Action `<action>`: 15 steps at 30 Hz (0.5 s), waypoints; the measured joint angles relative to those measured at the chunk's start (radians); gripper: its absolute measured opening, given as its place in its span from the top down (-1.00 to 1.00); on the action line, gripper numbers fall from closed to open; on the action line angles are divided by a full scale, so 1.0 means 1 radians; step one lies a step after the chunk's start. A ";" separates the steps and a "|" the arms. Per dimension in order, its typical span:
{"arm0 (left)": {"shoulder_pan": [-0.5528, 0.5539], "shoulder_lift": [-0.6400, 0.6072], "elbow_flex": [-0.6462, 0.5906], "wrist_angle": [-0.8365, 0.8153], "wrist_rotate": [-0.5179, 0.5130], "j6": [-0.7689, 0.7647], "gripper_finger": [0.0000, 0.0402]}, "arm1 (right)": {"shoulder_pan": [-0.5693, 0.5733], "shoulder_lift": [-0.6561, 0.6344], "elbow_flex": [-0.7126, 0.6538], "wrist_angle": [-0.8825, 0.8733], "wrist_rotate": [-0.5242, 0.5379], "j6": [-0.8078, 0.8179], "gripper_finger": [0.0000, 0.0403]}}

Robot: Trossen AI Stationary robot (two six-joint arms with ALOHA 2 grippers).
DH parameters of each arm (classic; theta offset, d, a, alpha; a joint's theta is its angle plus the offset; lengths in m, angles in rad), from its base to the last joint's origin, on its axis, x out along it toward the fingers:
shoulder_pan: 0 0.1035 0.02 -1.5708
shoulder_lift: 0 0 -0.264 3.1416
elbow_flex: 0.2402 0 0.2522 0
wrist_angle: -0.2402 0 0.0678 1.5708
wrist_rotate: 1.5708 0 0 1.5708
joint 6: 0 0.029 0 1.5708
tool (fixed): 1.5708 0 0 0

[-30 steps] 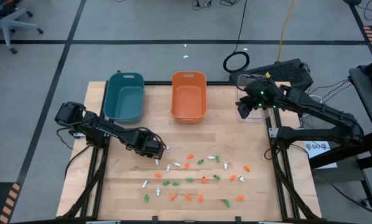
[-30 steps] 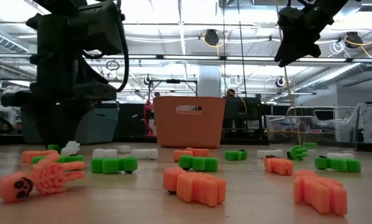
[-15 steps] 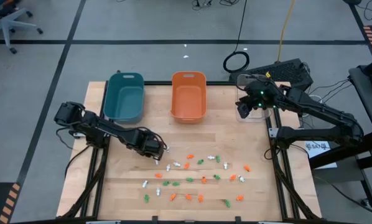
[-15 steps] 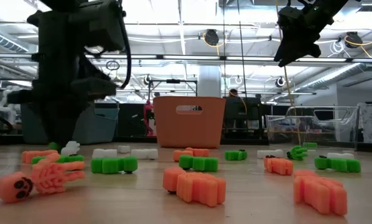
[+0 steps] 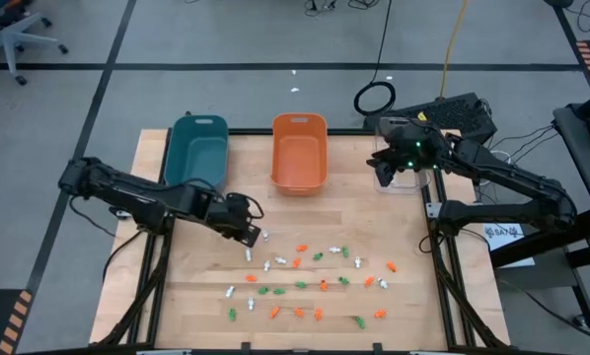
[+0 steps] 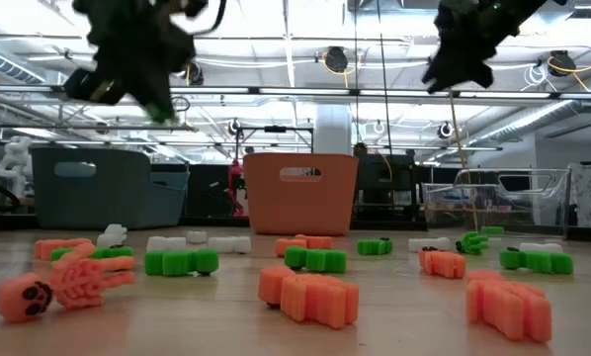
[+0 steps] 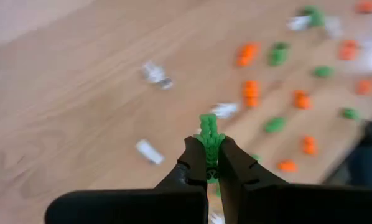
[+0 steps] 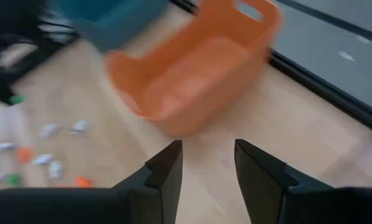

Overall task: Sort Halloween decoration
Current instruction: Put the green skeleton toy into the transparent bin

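The left gripper (image 7: pixel 208 163) was clamped on a green trinket (image 7: pixel 208 138) — light, stiff, best pinched across its narrow body; the right gripper (image 8: pixel 206 163) hung open by the orange bin (image 8: pixel 198 68).

Bunch of tiny orange, white and green Halloween trinkets (image 5: pixel 315 281) scattered loose over the near half of the wooden table. One green trinket (image 7: pixel 208 138) is up off the table, pinched upright.
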 joint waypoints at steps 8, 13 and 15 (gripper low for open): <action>0.070 -0.018 0.076 0.121 0.181 0.183 0.98 | 0.066 0.000 0.000 0.176 -0.127 -0.073 0.34; 0.127 -0.018 0.092 0.251 0.191 0.209 0.98 | 0.134 0.000 0.000 0.224 -0.126 -0.075 0.34; 0.154 -0.017 0.092 0.321 0.213 0.207 0.98 | 0.169 0.000 0.000 0.262 -0.127 -0.097 0.34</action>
